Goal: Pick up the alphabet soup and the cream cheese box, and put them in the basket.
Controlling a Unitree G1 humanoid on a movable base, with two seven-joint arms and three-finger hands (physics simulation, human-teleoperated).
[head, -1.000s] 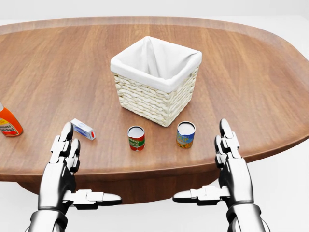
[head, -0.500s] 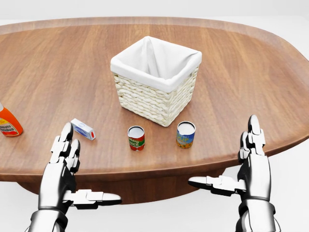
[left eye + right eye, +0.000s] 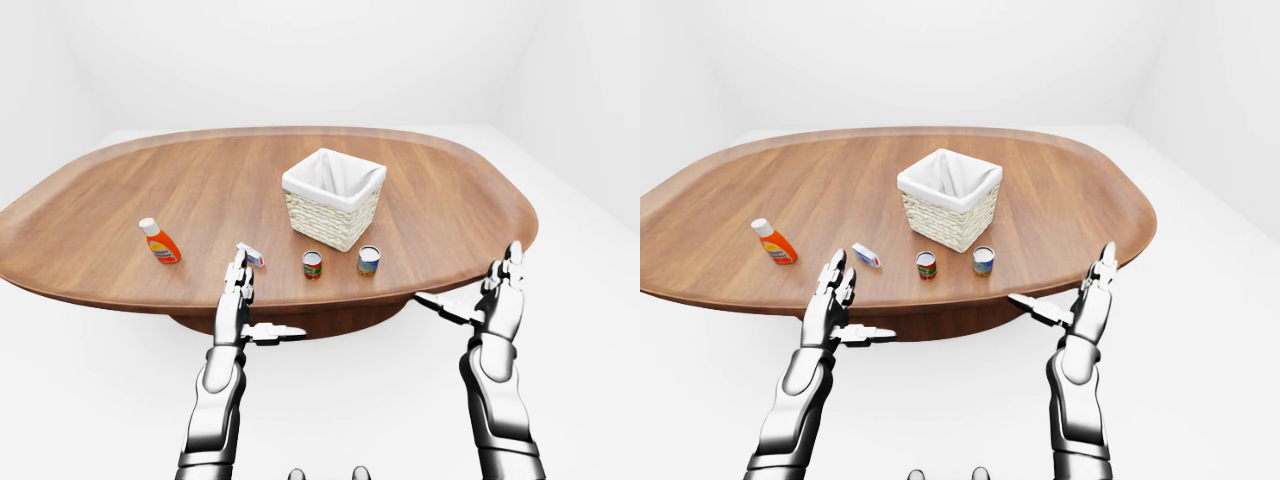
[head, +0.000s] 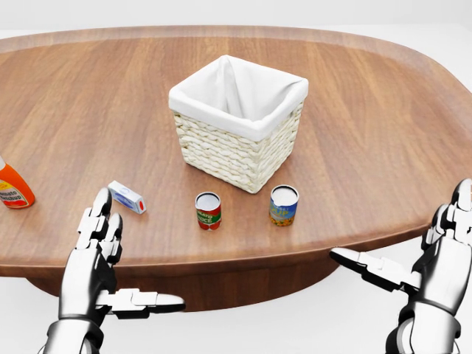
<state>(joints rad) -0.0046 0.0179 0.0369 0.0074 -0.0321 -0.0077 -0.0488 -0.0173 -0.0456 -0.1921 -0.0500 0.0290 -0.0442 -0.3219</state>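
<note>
My left hand [image 4: 99, 243] and right hand [image 4: 442, 258] hover spread wide, holding nothing. The cream cheese box [image 4: 127, 197] lies just beyond my left fingers [image 4: 102, 200]; the alphabet soup [image 4: 209, 211] stands between my hands, the basket [image 4: 237, 122] beyond on the surface [image 4: 88, 110].

Warm brown woodgrain table [image 4: 383, 125]; pale cream woven wicker basket [image 4: 237, 124] with plain white cloth liner. Red-and-green label with silver top on tomato sauce [image 4: 208, 211], blue-and-yellow label with pale top on alphabet soup [image 4: 283, 205], white with blue and a red stripe on cream cheese box [image 4: 127, 197], orange with white cap and white label on bottle [image 3: 159, 241] near the table's left edge. Glossy silver-grey with dark joints on left hand [image 4: 99, 243] and right hand [image 4: 435, 262]; white floor and walls all round.
</note>
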